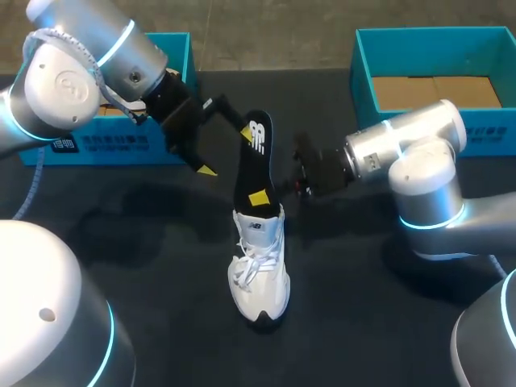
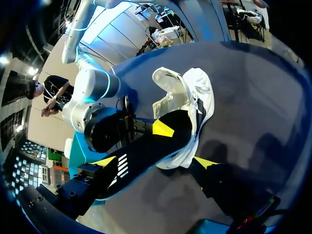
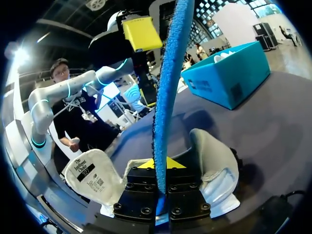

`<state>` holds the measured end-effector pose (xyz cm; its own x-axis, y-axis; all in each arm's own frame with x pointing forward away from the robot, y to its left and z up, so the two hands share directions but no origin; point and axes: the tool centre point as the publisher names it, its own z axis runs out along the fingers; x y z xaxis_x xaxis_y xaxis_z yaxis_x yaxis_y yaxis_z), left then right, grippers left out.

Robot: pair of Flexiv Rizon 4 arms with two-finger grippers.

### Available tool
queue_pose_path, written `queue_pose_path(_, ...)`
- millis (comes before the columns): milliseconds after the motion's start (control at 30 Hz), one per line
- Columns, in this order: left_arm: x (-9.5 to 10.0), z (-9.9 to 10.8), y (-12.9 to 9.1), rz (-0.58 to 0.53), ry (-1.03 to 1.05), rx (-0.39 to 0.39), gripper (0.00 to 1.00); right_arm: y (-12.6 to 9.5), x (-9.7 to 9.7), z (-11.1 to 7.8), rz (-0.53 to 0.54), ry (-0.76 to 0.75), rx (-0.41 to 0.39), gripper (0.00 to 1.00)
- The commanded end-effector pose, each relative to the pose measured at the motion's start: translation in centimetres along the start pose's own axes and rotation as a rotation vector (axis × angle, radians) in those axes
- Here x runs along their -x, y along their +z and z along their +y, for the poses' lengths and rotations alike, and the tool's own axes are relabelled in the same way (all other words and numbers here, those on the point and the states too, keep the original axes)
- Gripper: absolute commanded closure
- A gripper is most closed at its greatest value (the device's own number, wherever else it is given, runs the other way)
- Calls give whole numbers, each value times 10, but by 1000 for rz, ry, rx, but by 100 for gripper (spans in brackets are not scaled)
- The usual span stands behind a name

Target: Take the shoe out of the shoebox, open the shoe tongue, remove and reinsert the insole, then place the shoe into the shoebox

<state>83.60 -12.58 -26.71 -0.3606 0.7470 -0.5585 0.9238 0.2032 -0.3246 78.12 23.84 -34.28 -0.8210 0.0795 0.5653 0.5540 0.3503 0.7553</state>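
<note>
A white lace-up sneaker with a dark sole (image 1: 260, 274) stands on the black table (image 1: 121, 242) just below the middle of the head view. Its toe points toward the lower edge of the frame and its heel toward the top. Its laces are loose and its opening is spread wide. In the right wrist view the white tongue with a printed label (image 3: 92, 178) is folded outward, away from the opening.

A black foam insole with a white logo (image 1: 255, 161) sticks steeply up out of the shoe's opening. Its lower end is still inside the shoe and its upper end reaches toward the top centre of the frame. Seen edge-on in the right wrist view, the insole's underside is blue.

The right arm comes in from the right edge, its elbow bent and its forearm lying level and pointing left. The right gripper (image 1: 262, 197) is clamped on the insole just above the shoe's collar. In its own wrist view the insole's edge runs straight between the two closed fingers.

The left arm enters from the upper left corner with its wrist angled down and to the right. The left gripper (image 1: 226, 149) has its fingers spread wide. One yellow tip is against the insole's upper end, while the other hangs well apart to the lower left.

A teal cardboard shoebox with a brown lining (image 1: 363, 72) sits open at the upper right. A second open teal shoebox with dark print (image 1: 121, 143) stands at the upper left, behind the left arm.
</note>
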Motion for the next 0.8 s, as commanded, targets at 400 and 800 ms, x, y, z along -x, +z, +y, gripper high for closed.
queue_pose_path(400,-3,-2,0,-1,-2,-1,0,5,-12,-20,17,54,-83,100)
queue_pose_path(800,-3,-1,-1,-5,0,-7,0,-1,-17,-7,-15,22,-88,80)
